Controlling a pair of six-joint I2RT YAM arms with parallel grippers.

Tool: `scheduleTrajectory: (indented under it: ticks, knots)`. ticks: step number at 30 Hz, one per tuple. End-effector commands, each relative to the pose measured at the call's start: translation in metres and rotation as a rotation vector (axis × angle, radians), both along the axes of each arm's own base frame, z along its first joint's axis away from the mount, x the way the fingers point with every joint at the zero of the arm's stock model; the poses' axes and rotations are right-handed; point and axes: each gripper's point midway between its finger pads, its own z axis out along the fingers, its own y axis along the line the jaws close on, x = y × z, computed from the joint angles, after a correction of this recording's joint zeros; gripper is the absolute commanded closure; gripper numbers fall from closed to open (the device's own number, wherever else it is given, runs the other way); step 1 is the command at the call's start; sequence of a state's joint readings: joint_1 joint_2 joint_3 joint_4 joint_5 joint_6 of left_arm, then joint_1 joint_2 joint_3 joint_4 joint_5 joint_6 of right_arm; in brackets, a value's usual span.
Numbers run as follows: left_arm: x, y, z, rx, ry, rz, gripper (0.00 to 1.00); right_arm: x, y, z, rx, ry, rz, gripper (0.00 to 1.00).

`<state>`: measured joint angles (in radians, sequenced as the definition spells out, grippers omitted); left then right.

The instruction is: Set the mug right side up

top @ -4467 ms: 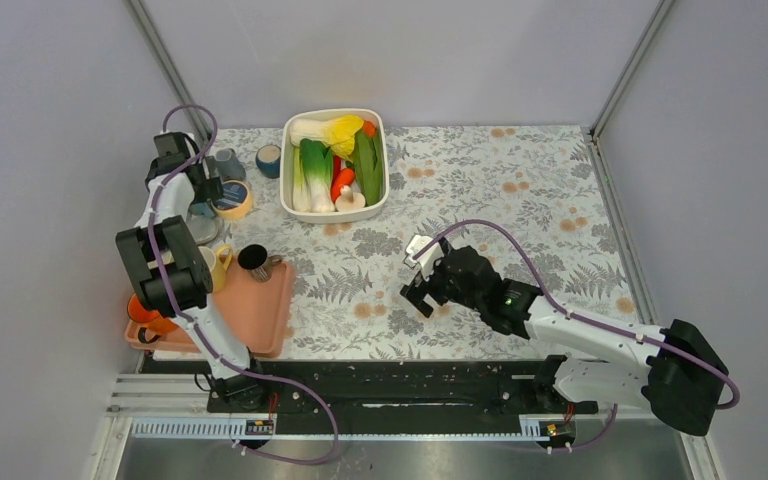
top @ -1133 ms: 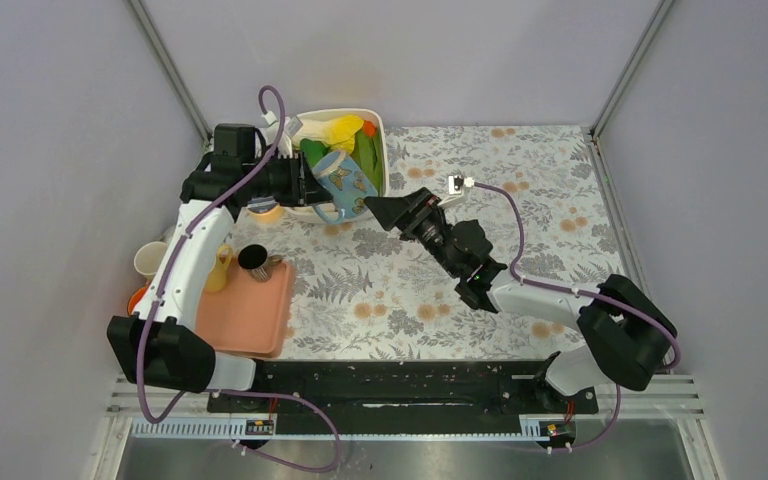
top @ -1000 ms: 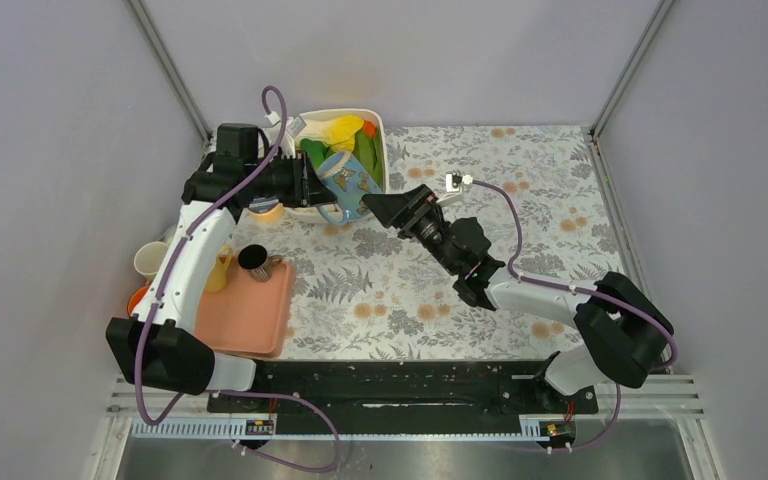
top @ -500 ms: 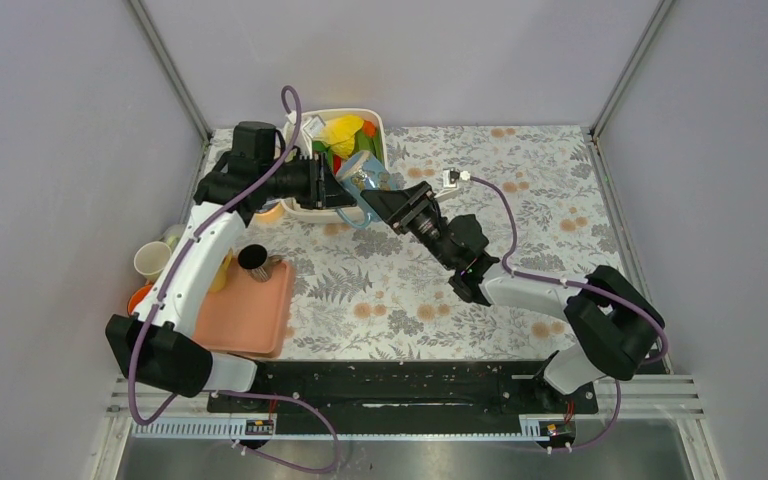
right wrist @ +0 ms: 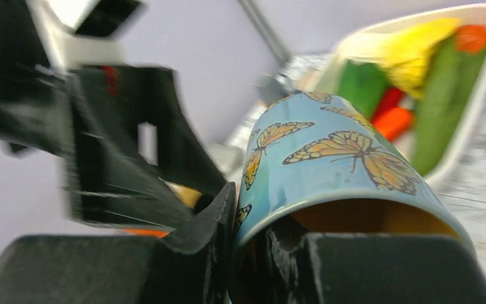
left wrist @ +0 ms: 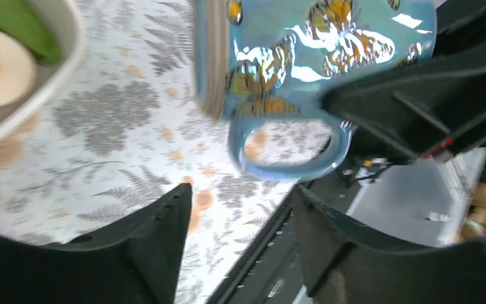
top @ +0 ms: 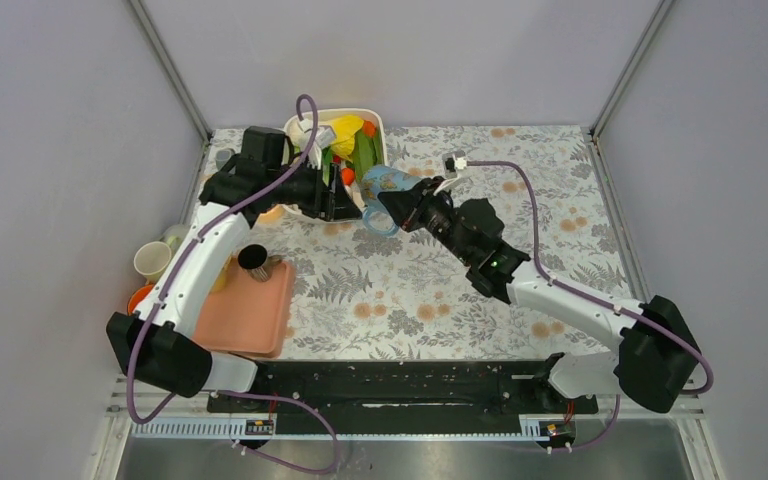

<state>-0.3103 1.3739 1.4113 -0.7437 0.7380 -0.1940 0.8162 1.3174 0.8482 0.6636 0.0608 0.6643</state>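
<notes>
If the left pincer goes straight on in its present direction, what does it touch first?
Probably the blue butterfly mug, which the right pincer holds directly ahead of it; the depth between them is unclear.

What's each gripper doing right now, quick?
Left gripper: open, empty, the mug just past its fingertips.
Right gripper: closed on the mug's rim, one finger inside.

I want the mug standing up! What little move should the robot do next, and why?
Probably the right end effector should tip its fingers downward until the mug opens upward. It alone pinches the mug, which hangs in the air on its side, and the left end effector is open and clear of it, so nothing looks to block the turn.
</notes>
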Motion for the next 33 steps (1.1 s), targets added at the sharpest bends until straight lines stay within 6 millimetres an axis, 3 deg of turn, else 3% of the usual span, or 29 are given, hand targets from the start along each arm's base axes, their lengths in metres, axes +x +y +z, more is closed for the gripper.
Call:
scheduleTrajectory:
  ticks: [1,5,7,10,15,20,33]
  knots:
    - [0.019,0.035,0.03,0.109,-0.251,0.061,0.33,0.008,-0.019,-0.001,-0.476,-0.241,-0.028,1.0]
    - [0.033,0.048,0.05,0.172,-0.348,0.108,0.26,-0.024,-0.003,-0.039,-0.859,-0.463,0.171,1.0]
    - [0.033,0.04,0.059,0.174,-0.373,0.096,0.25,-0.041,0.0,-0.067,-1.053,-0.577,0.274,1.0]
    - [0.031,0.019,0.064,0.181,-0.396,0.05,0.22,-0.051,0.004,-0.086,-1.208,-0.71,0.325,1.0]
    - [0.02,-0.019,0.039,0.263,-0.389,-0.053,0.23,-0.057,0.012,-0.088,-1.272,-0.765,0.325,1.0]
    - [0.011,-0.042,0.01,0.396,-0.425,-0.117,0.23,-0.062,0.021,-0.095,-1.394,-0.837,0.297,1.0]
    - [0.01,-0.038,-0.058,0.802,-0.541,-0.207,0.27,-0.064,0.028,-0.09,-1.468,-0.822,0.241,1.0]
